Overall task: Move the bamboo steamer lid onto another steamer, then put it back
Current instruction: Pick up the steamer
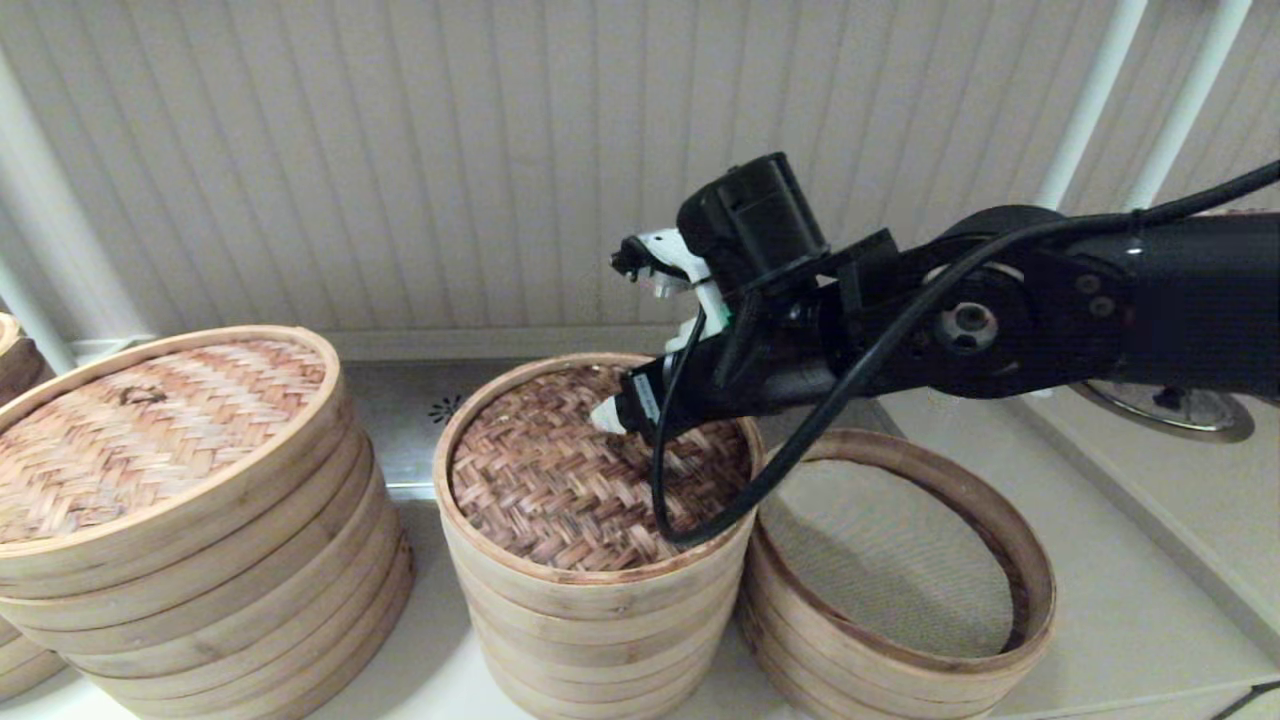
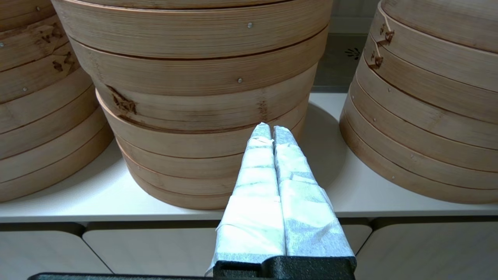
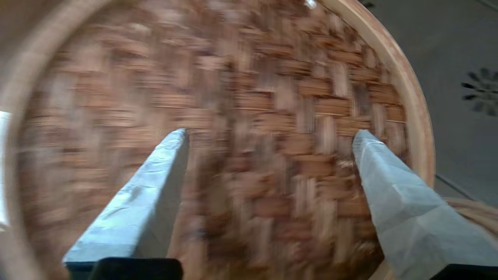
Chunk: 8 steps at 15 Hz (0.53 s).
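Right gripper (image 1: 612,415) hangs over the bamboo steamer lid (image 1: 570,480), its taped fingers (image 3: 155,182) spread wide with nothing between them; the right wrist view looks straight down past both fingers onto the dark herringbone weave, and I cannot tell whether the tips touch it or hover just above. That lid sits level in its pale hoop on top of the middle stack (image 1: 590,640) of rings, seemingly seated all round. Just beside it, on the robot's right and touching or nearly touching that stack, stands another steamer (image 1: 985,670), short, uncovered, its grey-beige mesh liner (image 1: 880,560) open to view inside a dark-stained inner rim. On the robot's left is the widest stack (image 1: 230,590) under a lighter tan lid (image 1: 130,430) with a small knot. Left gripper (image 2: 272,140) is parked low in front of the counter (image 2: 78,206), fingers pressed together and empty. Judging by how things lie, either no transfer has begun and the grasp, lift, placing and return all remain, or the lid is already home again; these pictures alone cannot settle which. The short steamer's bare top fits both readings.
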### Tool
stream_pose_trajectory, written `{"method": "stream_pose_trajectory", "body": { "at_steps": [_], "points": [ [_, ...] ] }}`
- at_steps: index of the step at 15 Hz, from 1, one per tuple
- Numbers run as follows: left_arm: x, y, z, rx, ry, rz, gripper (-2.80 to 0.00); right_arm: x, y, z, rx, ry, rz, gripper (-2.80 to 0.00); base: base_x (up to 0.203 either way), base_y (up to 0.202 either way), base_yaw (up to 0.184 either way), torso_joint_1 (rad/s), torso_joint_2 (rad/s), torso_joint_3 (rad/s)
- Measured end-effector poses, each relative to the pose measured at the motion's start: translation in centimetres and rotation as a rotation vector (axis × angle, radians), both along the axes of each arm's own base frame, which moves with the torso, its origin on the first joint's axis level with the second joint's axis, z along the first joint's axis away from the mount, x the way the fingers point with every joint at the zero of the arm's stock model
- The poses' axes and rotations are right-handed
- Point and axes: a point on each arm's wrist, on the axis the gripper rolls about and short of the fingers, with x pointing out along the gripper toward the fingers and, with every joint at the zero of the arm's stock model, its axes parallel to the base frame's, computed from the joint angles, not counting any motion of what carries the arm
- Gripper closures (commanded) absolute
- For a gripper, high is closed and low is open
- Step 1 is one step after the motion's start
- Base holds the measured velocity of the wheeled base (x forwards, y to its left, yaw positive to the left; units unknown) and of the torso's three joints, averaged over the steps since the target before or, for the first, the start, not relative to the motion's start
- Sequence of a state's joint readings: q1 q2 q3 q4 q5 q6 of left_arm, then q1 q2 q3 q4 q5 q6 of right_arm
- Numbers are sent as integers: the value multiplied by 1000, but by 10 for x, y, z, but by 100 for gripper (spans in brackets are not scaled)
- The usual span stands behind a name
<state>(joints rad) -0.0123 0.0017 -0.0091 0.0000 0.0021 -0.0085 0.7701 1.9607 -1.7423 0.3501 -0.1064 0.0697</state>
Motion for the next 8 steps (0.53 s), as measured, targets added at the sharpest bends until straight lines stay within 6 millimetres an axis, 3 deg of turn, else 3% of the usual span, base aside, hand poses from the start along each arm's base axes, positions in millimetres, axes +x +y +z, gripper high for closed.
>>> {"method": "stream_pose_trajectory", "body": {
  "at_steps": [8],
  "points": [
    [0, 0, 0, 1, 0, 0, 0, 3, 18, -10, -17, 3, 20, -280, 0, 0, 0, 0, 0, 0]
  ]
}}
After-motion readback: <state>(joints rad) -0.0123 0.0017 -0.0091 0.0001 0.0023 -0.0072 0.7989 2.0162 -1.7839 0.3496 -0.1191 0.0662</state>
